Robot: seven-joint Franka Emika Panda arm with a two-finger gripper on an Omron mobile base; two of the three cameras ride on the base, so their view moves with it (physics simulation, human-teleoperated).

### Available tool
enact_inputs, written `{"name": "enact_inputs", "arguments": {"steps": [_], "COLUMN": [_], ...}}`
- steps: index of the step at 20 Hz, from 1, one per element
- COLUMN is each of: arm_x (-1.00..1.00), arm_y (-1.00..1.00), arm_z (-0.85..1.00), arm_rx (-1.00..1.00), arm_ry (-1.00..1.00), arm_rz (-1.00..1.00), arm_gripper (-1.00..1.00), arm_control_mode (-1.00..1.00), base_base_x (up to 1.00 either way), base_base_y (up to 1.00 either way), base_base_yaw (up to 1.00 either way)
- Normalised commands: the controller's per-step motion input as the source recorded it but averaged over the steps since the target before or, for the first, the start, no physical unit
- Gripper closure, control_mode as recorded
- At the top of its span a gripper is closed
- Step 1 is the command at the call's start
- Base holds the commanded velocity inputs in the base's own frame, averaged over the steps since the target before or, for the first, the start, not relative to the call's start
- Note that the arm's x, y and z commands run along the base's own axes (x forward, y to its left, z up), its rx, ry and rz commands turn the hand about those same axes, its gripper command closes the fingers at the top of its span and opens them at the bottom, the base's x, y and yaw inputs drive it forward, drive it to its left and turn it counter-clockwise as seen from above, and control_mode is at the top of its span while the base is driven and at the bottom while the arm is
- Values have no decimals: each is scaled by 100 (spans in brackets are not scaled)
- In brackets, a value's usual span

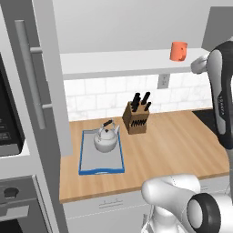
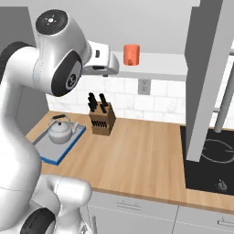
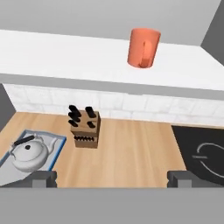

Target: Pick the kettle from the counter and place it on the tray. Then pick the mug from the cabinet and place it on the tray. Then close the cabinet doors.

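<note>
With the kettle [image 1: 106, 138] already on the tray [image 1: 86, 164], keep your pincer [image 3: 112, 178] open wide and bring it level to the orange mug [image 3: 142, 47] on the cabinet shelf [image 3: 65, 54].

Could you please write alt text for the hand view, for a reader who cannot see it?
An orange mug stands on the white cabinet shelf, handle toward the camera, ahead of the gripper, whose jaws stand wide open. Below on the wooden counter, a silver kettle sits on the blue-rimmed tray at lower left, a knife block beside it, a black stovetop at right.
</note>
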Motion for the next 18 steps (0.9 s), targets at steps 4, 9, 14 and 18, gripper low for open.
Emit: {"name": "enact_inputs", "arguments": {"steps": [4, 9, 14, 18], "arm_x": [28, 33, 43, 43], "arm_y": [0, -2, -10, -27], "arm_z": [-14, -2, 2, 0], "arm_rx": [0, 2, 2, 3], "arm_ry": [-12, -13, -1, 4], "arm_rz": [0, 0, -6, -11], "arm_gripper": [-100, -100, -100, -100], "arm_control_mode": [-100, -100, -100, -100], "base_base_x": [0, 0, 0, 0], "base_base_y": [0, 0, 0, 0], "base_base_yaw": [0, 0, 0, 0]}}
